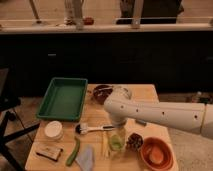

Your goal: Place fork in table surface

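fork: a thin grey sliver (141,122) showing just under the near edge of the white arm (165,115), right of the claw; whether it lies on the surface or hangs just above it cannot be told.
handling: probably light, stiff and slick; being so thin, it could pivot or slip in a loose hold.
where to hold: the mid handle looks like the best place, gripped across its narrow width, so it stays level when set down.
claw: (118,125) low over the middle of the surface, hidden under the wrist; cannot tell how far open it is or whether it has the fork.
surface: tan planks (145,92), with bare wood to the far right.
close neighbours: brush (95,129) just left of the claw; green cup (116,142) near side of it; small dark dish (134,141) beside the cup.
risk: crowded near side, so a sliding fork could knock against the cup or dish.
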{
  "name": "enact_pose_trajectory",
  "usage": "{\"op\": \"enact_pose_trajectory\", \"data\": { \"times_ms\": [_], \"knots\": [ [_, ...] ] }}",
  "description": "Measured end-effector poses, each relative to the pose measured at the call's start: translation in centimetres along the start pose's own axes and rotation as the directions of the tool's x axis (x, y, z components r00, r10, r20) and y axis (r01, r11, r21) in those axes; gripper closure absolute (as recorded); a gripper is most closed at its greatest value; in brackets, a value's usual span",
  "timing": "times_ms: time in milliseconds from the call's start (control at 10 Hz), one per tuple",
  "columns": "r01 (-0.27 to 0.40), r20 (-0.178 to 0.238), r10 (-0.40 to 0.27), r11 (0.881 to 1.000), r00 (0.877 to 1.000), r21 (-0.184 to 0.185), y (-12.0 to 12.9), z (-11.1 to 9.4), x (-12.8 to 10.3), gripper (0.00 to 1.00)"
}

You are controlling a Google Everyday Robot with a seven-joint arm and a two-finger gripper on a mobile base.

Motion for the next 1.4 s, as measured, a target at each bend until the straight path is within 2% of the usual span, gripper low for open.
{"op": "enact_pose_trajectory", "data": {
  "times_ms": [200, 700, 1000, 1400],
  "knots": [
    [-0.001, 0.026, 0.000, 1.000, 1.000, 0.015, -2.6, 0.0, 0.5, 0.20],
    [-0.004, 0.066, -0.001, 0.998, 0.998, 0.066, -7.0, -0.2, 0.8, 0.20],
    [0.008, 0.081, -0.018, 0.991, 0.997, 0.131, -8.9, -1.1, 0.2, 0.20],
    [0.022, 0.094, -0.044, 0.975, 0.995, 0.221, -10.9, -2.6, -0.2, 0.20]
  ]
}}
